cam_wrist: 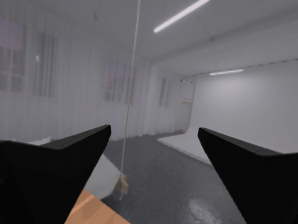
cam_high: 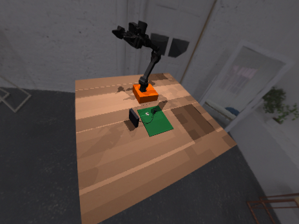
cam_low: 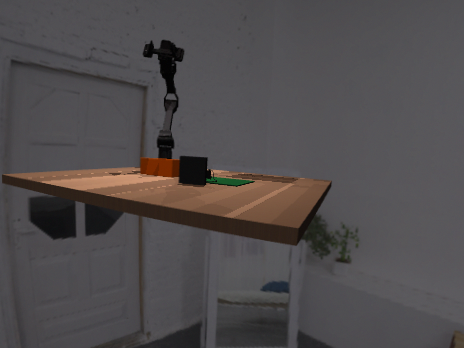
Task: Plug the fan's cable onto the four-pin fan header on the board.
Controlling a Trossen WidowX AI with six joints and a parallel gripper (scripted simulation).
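Observation:
My gripper (cam_high: 127, 29) (cam_low: 164, 50) (cam_wrist: 154, 130) is open and empty, raised high above the orange base, far from the board. The green board (cam_high: 161, 126) (cam_low: 232, 182) lies flat on the table. The fan (cam_high: 133, 118) (cam_low: 193, 170), a black square block, stands upright beside the board. Its thin dark cable (cam_high: 148, 123) loops over the board towards a small dark part (cam_high: 154, 111) near the board's base-side edge. A small white part (cam_high: 147, 113) shows near it. Which part is the plug or the header, and whether the plug is seated, is too small to tell.
The orange block (cam_high: 148, 97) (cam_low: 160, 166) under the arm's base stands just behind the board. The wooden table (cam_high: 113, 158) (cam_low: 150, 192) extends around them. The wrist view shows the room and a table corner (cam_wrist: 92, 210), not the board.

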